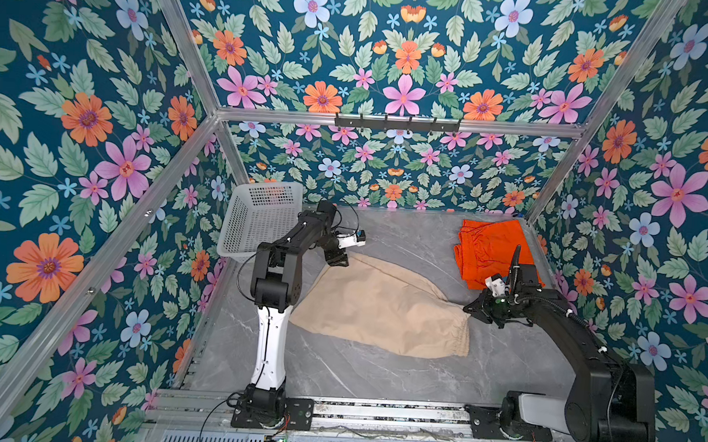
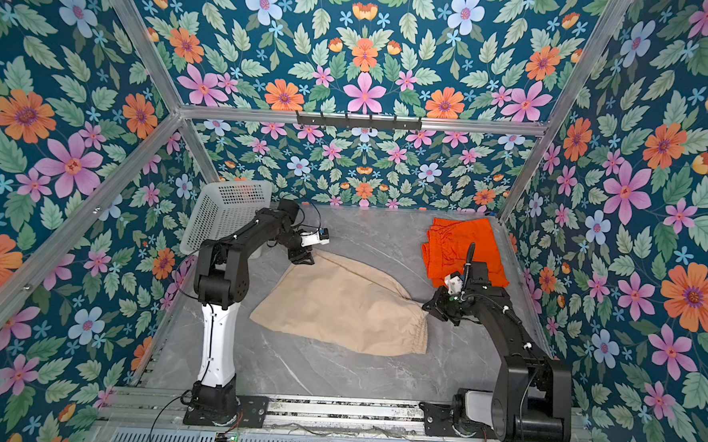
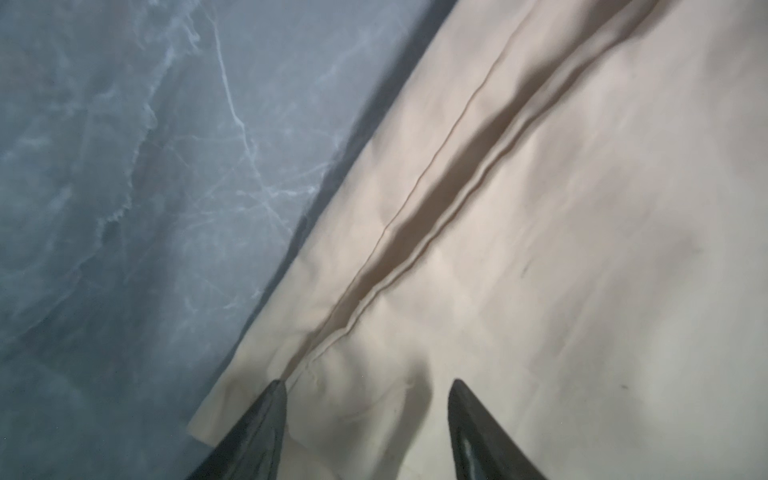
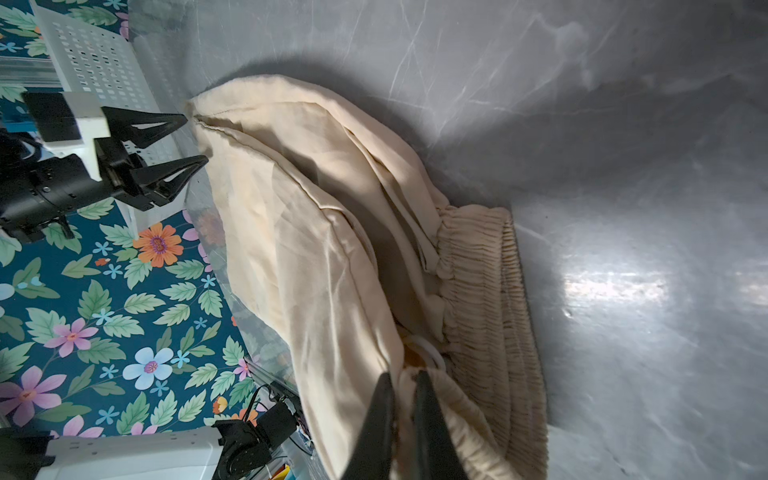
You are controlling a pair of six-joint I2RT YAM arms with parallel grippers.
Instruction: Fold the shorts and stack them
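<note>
beige shorts (image 1: pixel 381 310): mid-counter, lying mostly flat in layers, leg end toward back left, gathered end toward front right
counter (image 1: pixel 377 377): grey marble look, carrying both pairs and the basket
left end effector (image 1: pixel 337 257): fingers apart, low over the back-left leg end of the beige shorts, nothing pinched
left wrist view: fingertips (image 3: pixel 270 407) either side of the hem corner, cloth flat between them, long crease running away across the fabric
right wrist view of left end effector: tips right beside the hem corner; touching or not, cannot tell
right end effector (image 1: pixel 473 310): fingers together, clamped on the waistband corner of the beige shorts at the right side
waistband (image 4: pixel 490 291): ribbed elastic, one corner drawn up into the clamped tips, rest lying on the counter
white cord (image 4: pixel 428 349): small loop showing at the waistband, just by the clamped tips
orange shorts (image 1: pixel 492 246): folded pile at back right of the counter, apart from the beige pair, near edge partly hidden behind the right arm
basket (image 1: pixel 261 217): white, perforated, back left corner, behind the left arm; contents not clear
</note>
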